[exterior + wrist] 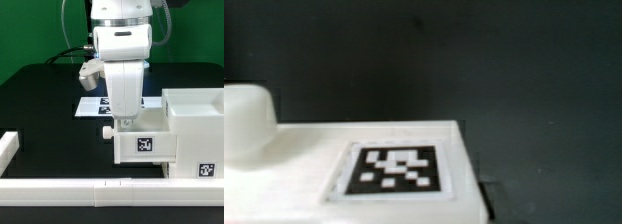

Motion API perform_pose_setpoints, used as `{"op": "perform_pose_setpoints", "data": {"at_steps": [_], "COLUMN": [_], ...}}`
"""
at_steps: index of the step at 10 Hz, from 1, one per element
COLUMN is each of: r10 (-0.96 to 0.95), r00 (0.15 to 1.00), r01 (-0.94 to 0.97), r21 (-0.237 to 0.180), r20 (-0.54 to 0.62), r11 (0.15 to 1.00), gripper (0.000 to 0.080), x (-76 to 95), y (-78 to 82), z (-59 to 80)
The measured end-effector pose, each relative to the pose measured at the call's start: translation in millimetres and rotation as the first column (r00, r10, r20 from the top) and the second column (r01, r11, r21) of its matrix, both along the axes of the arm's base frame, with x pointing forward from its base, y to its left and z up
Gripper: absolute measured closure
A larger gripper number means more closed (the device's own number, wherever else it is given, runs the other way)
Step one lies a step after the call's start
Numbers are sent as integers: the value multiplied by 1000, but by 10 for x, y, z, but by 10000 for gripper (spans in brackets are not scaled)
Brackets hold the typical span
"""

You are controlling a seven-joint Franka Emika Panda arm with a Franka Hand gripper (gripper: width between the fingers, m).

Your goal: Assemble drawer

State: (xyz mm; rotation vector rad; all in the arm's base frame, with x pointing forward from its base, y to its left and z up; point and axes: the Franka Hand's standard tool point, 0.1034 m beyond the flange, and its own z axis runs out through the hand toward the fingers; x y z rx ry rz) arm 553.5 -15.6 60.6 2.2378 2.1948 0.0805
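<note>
Drawer tray [141, 145] sits under my gripper [122, 124], touching the housing [196, 122]. Rail [90, 187] runs in front on the tabletop [40, 100]. I cannot tell how the jaws stand.

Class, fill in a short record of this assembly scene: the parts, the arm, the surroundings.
housing: large white box at the exterior view's right, open on top
tray: small tagged white piece beside the housing, directly under the arm
gripper: low over the tray; can't tell how the jaws stand
marker board: flat behind the arm
rail: long white rail along the front

arm [122, 45]: white casing | silver joint band | black cables
</note>
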Motion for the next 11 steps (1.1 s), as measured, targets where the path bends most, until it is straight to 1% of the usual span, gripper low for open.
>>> {"op": "perform_pose_setpoints", "data": {"at_steps": [3,5,7,8,11], "r10": [-45,-72,-91,-93,-27], "r00": [999,997,996,996,1000], "r01": [45,72,91,93,27], "r21": [2,6,7,7,-5], "r20": [-11,-8,-8,-6,9], "r11": [999,997,996,996,1000], "gripper": [761,761,761,761,761], "x": [17,71,81,82,55], "y": [20,74,100,102,19], "z": [4,5,2,2,-24]}}
